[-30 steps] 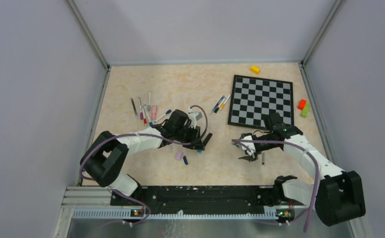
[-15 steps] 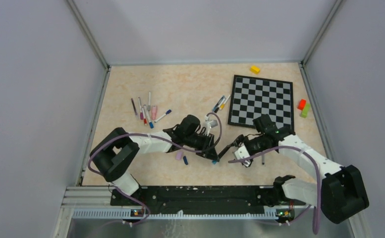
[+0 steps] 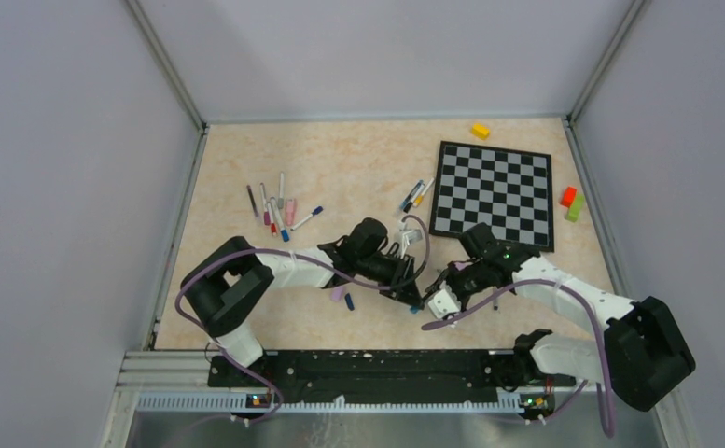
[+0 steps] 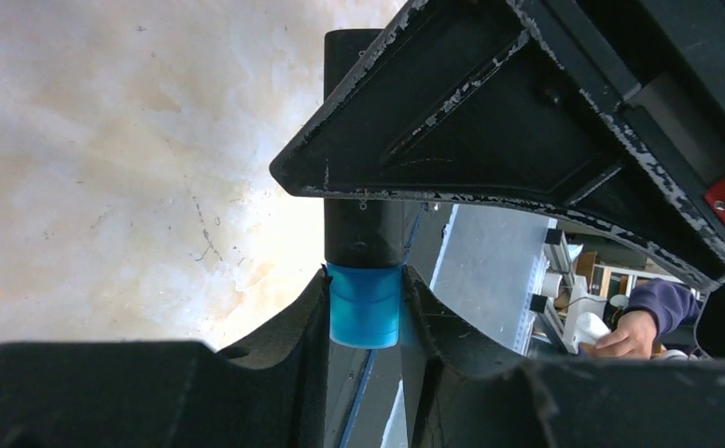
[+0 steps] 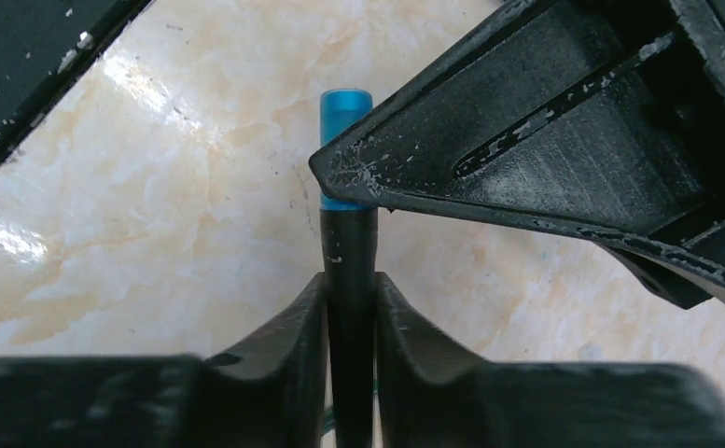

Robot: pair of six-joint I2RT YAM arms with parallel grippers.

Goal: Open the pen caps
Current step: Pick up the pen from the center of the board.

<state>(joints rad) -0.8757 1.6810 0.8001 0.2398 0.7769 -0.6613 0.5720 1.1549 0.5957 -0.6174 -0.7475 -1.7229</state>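
Two robot arms meet mid-table, toward the near edge. L gripper (image 4: 365,313) is closed snug on a blue cap (image 4: 365,303), w/ a finger (image 4: 293,327) pressing each side. R gripper (image 5: 351,299) is clamped on the barrel of the black pen (image 5: 351,252), just behind that cap. The cap sits flush on the barrel end; can't tell if it's loosened. A loose lilac cap (image 3: 337,292) & navy cap (image 3: 349,301) lie on the beige tabletop (image 3: 340,159), just left of the grippers. More pens (image 3: 272,203) lie further back on the left. A chessboard (image 3: 494,191) lies back right.
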